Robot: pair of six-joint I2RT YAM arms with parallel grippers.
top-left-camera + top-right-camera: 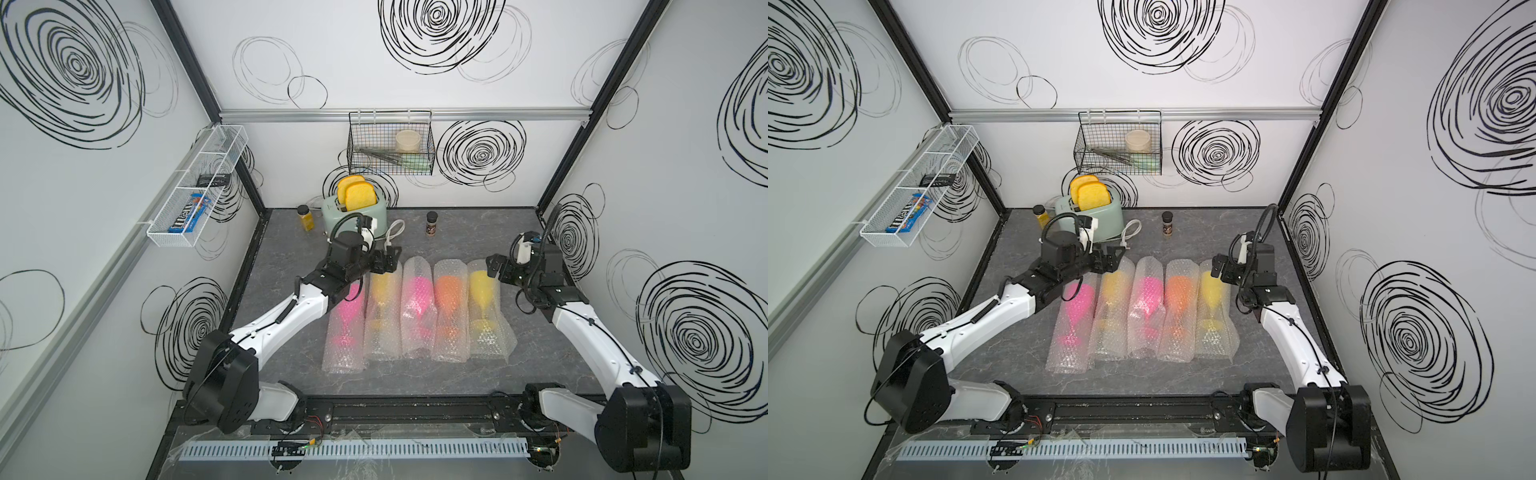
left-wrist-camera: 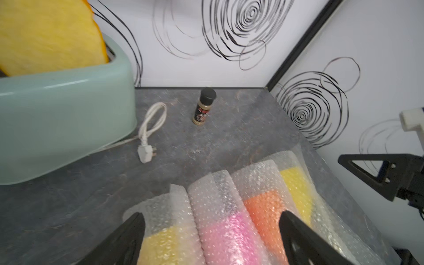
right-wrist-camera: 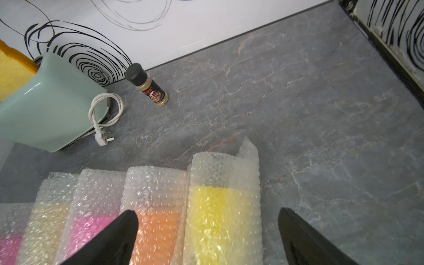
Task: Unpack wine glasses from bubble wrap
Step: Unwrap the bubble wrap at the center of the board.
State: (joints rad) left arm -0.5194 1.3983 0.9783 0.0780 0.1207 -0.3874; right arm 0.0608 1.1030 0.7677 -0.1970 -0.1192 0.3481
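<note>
Several tubes of bubble wrap (image 1: 415, 332) lie side by side mid-table, each holding one of the wine glasses. Left to right they are pink (image 1: 347, 316), yellow (image 1: 380, 291), pink (image 1: 417, 291), orange (image 1: 449, 295) and yellow (image 1: 482, 286). My left gripper (image 1: 388, 259) hovers open over the far ends of the left tubes. In the left wrist view the left gripper (image 2: 211, 215) spans a yellow, a pink and part of the orange wrapped glass (image 2: 263, 206). My right gripper (image 1: 494, 266) hangs open above the rightmost tube; its wrist view has the right gripper (image 3: 207, 211) straddling that yellow glass (image 3: 218, 220). Neither holds anything.
A mint toaster (image 1: 353, 210) with two yellow slices stands at the back, its white plug cord (image 1: 395, 232) beside it. A dark-lidded spice jar (image 1: 432, 223) and a yellow jar (image 1: 305, 217) stand near the back wall. A wire basket (image 1: 390, 143) and a white shelf (image 1: 195, 191) hang on the walls.
</note>
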